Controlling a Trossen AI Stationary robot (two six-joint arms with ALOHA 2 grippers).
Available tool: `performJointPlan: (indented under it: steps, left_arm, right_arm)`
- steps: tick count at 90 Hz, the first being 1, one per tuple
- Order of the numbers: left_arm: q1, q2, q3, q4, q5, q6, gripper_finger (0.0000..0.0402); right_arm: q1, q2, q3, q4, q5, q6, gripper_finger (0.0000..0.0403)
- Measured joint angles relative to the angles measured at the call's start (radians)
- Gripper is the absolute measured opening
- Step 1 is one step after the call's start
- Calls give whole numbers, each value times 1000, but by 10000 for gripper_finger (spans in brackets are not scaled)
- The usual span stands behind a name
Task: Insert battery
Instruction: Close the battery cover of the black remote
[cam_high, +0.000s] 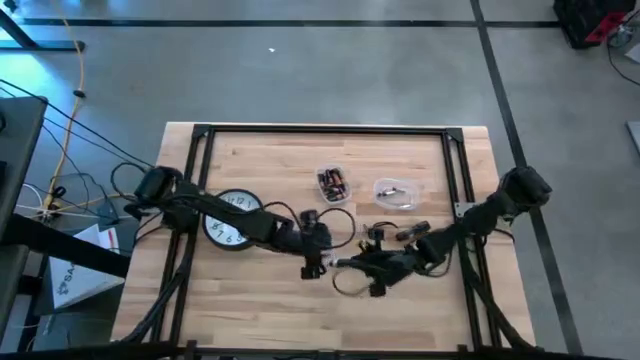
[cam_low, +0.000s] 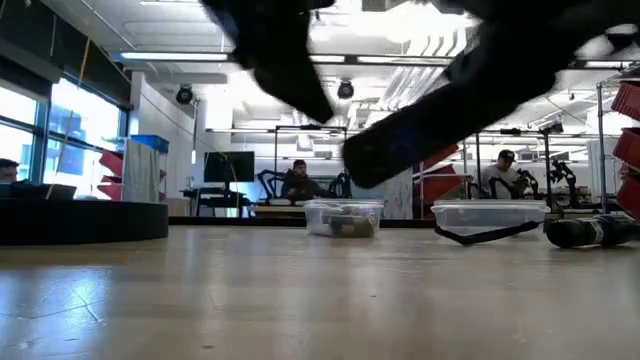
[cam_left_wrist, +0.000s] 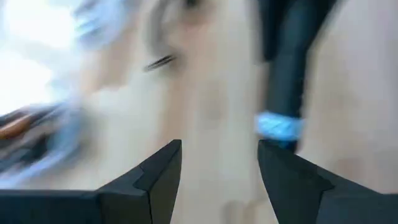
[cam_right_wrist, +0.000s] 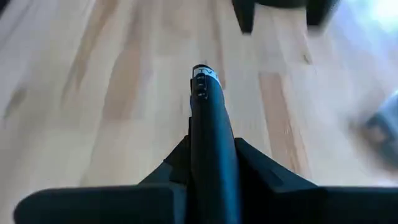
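The wooden table (cam_high: 260, 300) carries everything here. Its biggest object is a white wall clock (cam_high: 232, 217), which lies flat near the left edge, partly under the left arm. Toward the far edge, around the middle, stand two clear plastic containers just beside each other: the left container (cam_high: 332, 181) holds small dark things that look like batteries, and the right container (cam_high: 396, 193) holds some small pieces I cannot identify. In the low view both containers stand on the far part of the table, and people sit at desks in the room behind.

The left arm reaches from the left edge over the clock to the middle of the table. The left gripper (cam_high: 312, 262) has its fingers (cam_left_wrist: 163, 174) spread apart, with bare wood between them and nothing held.

The right arm comes from the right edge toward the middle. The right gripper (cam_right_wrist: 210, 163) is pinching a long dark cylinder, a flashlight (cam_right_wrist: 210, 134), which sticks out forward from between the fingers, above the table surface. In the left wrist view this dark flashlight, with a light blue band, appears just beside the left gripper, slightly apart from the fingers. The two grippers are near each other at the table's middle.
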Motion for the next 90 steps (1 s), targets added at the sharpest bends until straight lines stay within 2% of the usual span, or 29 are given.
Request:
performJointPlan:
  steps: [8,15,25,47,70,90]
  left_arm:
    - [-45,-1,0,-108,-141,-97,189]
    - [-77,3,0,-164,-202,-165,190]
    - [-114,9,-1,-225,-250,-255,190]
    - [-162,3,-1,-307,-295,-335,190]
    - [-197,1,-1,-380,-317,-412,190]
    - [-195,1,-1,-383,-321,-426,190]
  right_arm:
    - [-64,23,0,25,-20,115,51]
    - [-124,49,0,72,-78,244,52]
    - [-217,114,0,130,-201,408,52]
    - [-315,246,4,302,-345,541,59]
    - [-334,263,-1,255,-337,540,121]
    - [-353,244,-1,231,-343,436,187]
